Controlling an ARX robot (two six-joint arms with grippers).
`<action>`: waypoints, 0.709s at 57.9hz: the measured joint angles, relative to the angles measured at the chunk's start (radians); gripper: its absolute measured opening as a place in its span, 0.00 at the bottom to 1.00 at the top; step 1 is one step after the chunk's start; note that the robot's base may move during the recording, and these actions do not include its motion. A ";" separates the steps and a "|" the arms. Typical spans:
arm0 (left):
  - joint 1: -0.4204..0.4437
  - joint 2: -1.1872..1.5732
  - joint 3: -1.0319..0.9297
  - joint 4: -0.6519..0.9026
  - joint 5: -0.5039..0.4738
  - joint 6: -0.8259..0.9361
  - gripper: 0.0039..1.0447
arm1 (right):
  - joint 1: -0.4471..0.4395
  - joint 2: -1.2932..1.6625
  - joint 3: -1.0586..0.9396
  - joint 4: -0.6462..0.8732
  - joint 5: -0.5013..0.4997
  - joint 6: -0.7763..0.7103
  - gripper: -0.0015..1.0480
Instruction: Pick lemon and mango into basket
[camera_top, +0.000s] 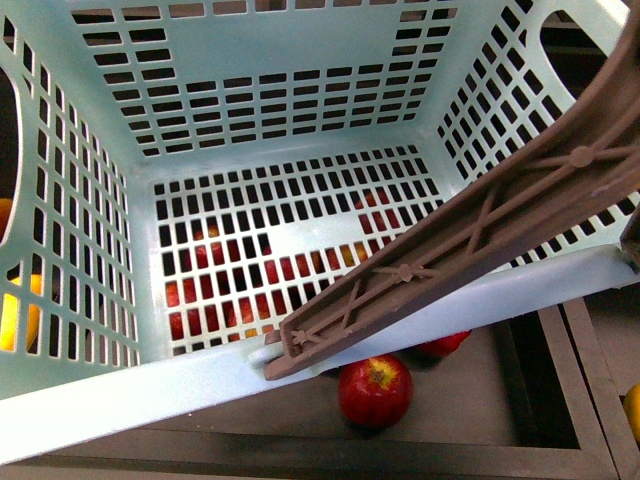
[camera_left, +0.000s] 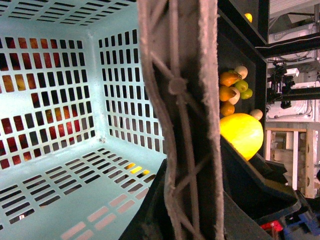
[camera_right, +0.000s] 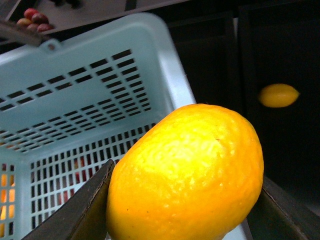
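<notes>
Closest in, the right gripper (camera_right: 187, 175) is clamped on the lemon (camera_right: 200, 140), with one dark finger (camera_right: 85, 210) on each flank of its dimpled yellow skin. The fruit hangs in the air just beside a corner of the basket (camera_right: 100, 60), not resting in it. The left gripper (camera_left: 192, 160) is closed on the brown handle (camera_left: 180, 90), which runs between its dark fingers (camera_left: 150, 210). From the front, the handle slants across the mint basket from 7 o'clock up toward 2 o'clock. Under the near rim, at 6 o'clock, a red apple (camera_top: 375, 390) sits in a brown tray (camera_top: 460, 400). More red fruit (camera_top: 205, 250) shows through the floor slots. Farther off, past the held lemon, a second yellow oval fruit (camera_right: 278, 95) lies alone in a dark bin (camera_right: 280, 45), too small to name
</notes>
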 joint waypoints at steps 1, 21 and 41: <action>0.000 0.000 0.000 0.000 0.000 0.000 0.06 | 0.008 0.003 0.000 0.003 0.005 0.000 0.60; 0.000 0.000 0.000 0.000 -0.001 0.000 0.06 | 0.115 0.077 -0.014 0.051 0.088 -0.004 0.84; 0.000 0.000 0.000 -0.001 -0.003 0.002 0.06 | -0.029 -0.182 -0.082 -0.053 0.168 0.008 0.92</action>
